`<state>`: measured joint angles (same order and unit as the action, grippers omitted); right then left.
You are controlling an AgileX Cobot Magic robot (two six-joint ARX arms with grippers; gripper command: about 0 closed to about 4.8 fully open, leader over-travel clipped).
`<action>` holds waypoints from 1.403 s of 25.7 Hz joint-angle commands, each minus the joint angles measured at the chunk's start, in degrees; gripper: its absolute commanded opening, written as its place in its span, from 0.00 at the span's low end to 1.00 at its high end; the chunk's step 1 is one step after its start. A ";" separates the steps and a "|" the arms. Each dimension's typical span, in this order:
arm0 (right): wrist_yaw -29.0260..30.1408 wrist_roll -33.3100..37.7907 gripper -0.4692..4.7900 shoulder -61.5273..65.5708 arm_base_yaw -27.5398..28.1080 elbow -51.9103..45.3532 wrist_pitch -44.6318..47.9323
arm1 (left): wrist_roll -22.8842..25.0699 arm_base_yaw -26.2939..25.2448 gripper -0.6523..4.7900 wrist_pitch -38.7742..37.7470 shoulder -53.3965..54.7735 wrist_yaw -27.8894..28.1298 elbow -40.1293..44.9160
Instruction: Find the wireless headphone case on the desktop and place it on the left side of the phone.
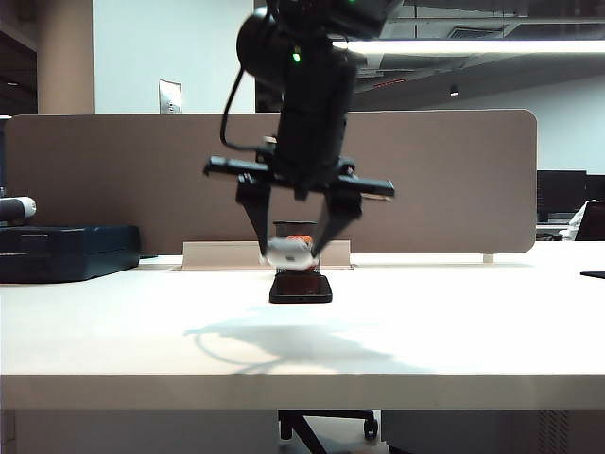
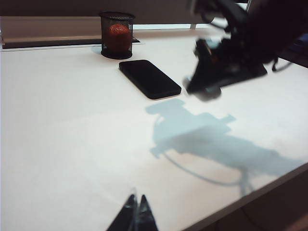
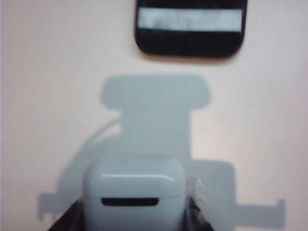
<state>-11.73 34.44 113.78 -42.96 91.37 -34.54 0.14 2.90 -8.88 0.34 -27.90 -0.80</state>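
While one wireless headphone case (image 3: 134,197) hangs above the desktop (image 1: 142,331), pinched between the fingers of the right gripper (image 1: 290,252), a single phone (image 1: 301,288) lies flat below and just behind it. From the front, the case sits slightly left of the phone's near end, clear of the surface, and the arm's shadow spreads across the desk beneath. One black mesh cup (image 2: 117,34) holding an orange-red ball stands close behind the phone's far end, and one dark blue box (image 1: 66,251) rests well apart at the left, against the grey-brown partition (image 1: 454,180). The held case hides much of the cup from the front. The case's face with the dark slot looks toward the wrist camera, its longer side running across the fingers. The phone's long axis runs from the front edge toward the partition. The left gripper (image 2: 135,215) hovers low near the front of the desk, its tips pressed together, holding nothing.
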 commanded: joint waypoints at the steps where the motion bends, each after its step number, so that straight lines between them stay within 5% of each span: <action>1: 0.11 -1.95 0.48 -0.48 -0.09 2.71 2.43 | -0.17 -0.09 0.11 -0.11 0.04 -0.42 -0.13; 24: 7.76 -4.13 0.48 2.19 3.54 8.83 12.09 | -0.17 -0.09 0.11 -0.11 0.04 -0.39 -0.13; 36: 9.27 -5.97 0.48 15.15 4.66 27.21 8.61 | -0.15 -0.11 0.11 -0.11 0.04 -0.37 -0.13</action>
<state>-2.76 28.77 128.29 -38.61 117.43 -26.06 0.14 2.87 -8.88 0.36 -27.90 -0.80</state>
